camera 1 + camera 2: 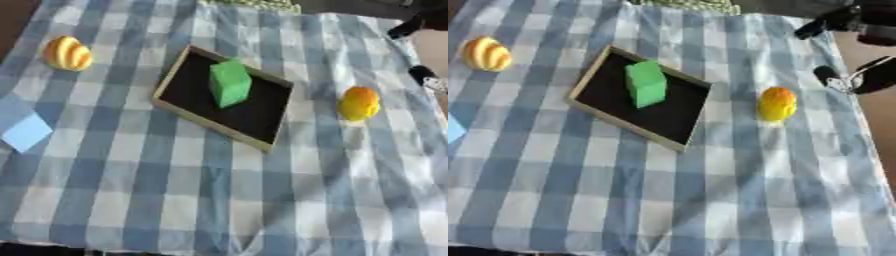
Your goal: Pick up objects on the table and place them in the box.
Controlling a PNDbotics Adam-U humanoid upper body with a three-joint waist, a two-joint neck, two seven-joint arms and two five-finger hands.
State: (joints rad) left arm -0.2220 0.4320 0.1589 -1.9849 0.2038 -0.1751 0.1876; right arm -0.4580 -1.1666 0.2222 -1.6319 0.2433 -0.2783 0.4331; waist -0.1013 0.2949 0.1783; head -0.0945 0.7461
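A: Left eye view, near to far pls. What's closest?

B: Near part of the tabletop (219, 210) is just blue-and-white check cloth. Going back, a light blue block lies at the left edge, corner toward us.

A: And the box?

B: Box (171, 75) sits mid-scene, shallow tray w/ tan rim & black floor, turned askew. Green block (230, 82) is inside it, near the middle, resting on the black floor, tilted.

A: Other items?

B: Yellow-orange rounded object (360, 103) lies right of the box, on the cloth, apart from the rim. Striped orange-yellow rounded object (67, 53) lies far left, well apart from the box.

A: Robot hand?

B: Right robot hand (846, 22) shows best in the right eye view, far right, past the cloth's edge. Dark fingers (829, 75) point toward the tabletop, not touching any object, nothing between them. Spread or curled: spread wide. Left robot hand shows in neither view.
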